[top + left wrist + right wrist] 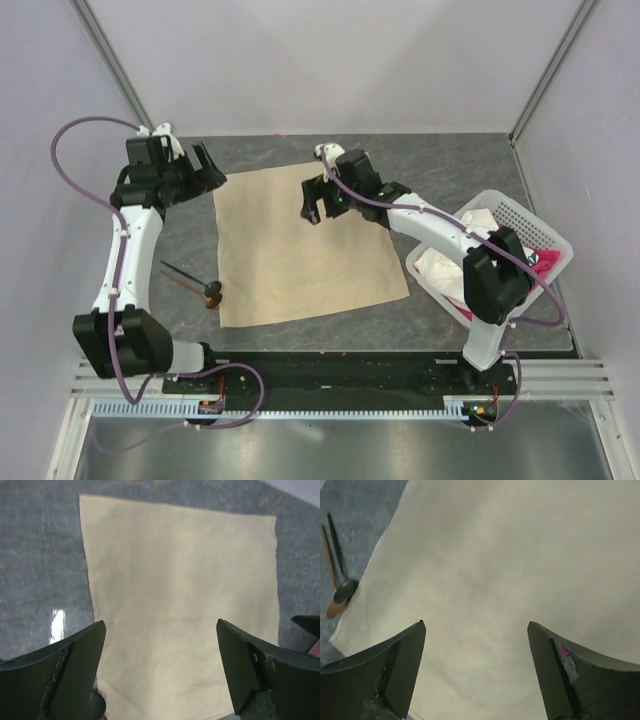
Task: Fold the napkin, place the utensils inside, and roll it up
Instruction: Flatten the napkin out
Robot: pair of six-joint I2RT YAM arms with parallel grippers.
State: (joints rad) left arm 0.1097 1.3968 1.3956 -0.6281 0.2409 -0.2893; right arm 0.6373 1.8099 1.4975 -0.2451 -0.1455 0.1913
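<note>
The beige napkin (300, 245) lies flat and unfolded on the grey table, and it fills most of both wrist views (185, 580) (520, 555). The utensils (195, 282) lie on the table just off the napkin's near-left edge. In the right wrist view they are thin handles with a dark head and a brown head (340, 592). My left gripper (210, 165) (160, 625) hovers open at the napkin's far-left corner with nothing between its fingers. My right gripper (315, 200) (475, 625) is also open and empty, above the napkin's far half.
A white perforated basket (545, 235) stands at the right of the table, close to the right arm's elbow. It holds a white cloth (450, 270) and a pink cloth (545, 262). Grey walls enclose the table on three sides.
</note>
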